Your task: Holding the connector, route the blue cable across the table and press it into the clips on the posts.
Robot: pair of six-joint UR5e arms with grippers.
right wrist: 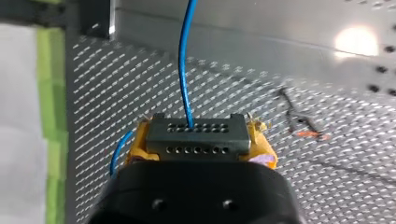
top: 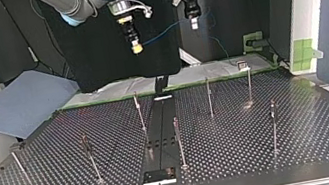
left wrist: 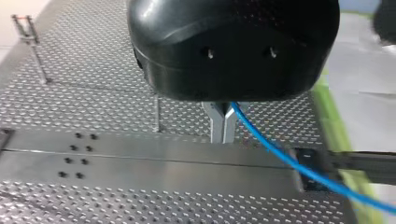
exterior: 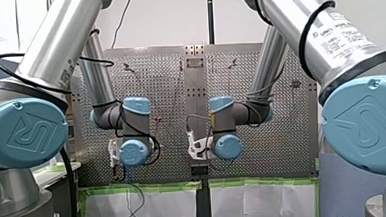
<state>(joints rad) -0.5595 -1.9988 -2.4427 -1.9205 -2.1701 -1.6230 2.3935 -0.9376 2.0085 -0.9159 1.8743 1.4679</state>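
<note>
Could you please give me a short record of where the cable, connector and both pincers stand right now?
Right pincer: yellow pads shut on the connector
Left pincer: metal fingers shut on the blue cable
Blue cable: strung in the air between both pincers
Posts: upright on the table, no cable seen in their clips

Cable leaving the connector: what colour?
The cable is blue, clearest in the right wrist view.
</note>
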